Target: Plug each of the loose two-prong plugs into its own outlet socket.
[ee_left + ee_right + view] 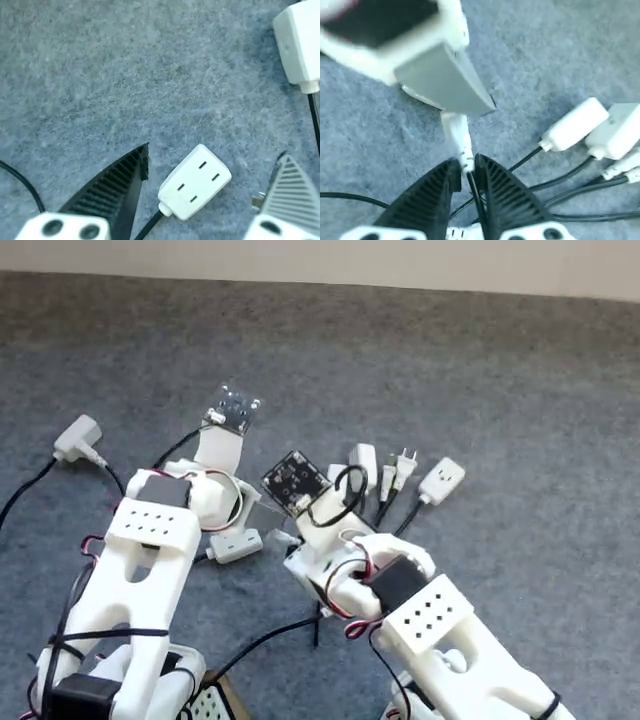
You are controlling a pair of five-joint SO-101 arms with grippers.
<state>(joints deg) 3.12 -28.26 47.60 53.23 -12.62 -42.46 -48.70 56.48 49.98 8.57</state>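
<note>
A white outlet socket (195, 182) with several slots lies flat on the grey carpet. My left gripper (214, 152) hangs open over it, with one black finger (120, 187) and one grey finger (290, 192) on either side. My right gripper (466, 167) is shut on a white two-prong plug (457, 132) by its cable end. The plug points toward the left arm's grey finger (445, 80), close to it. From above, the socket (235, 545) lies between the two arms, with the held plug (286, 537) just to its right.
More white sockets and plugs (365, 465) (443, 480) with black cables lie in a cluster behind the right arm. Another white block (78, 438) on a cable lies far left. Black cables cross the carpet near both arm bases.
</note>
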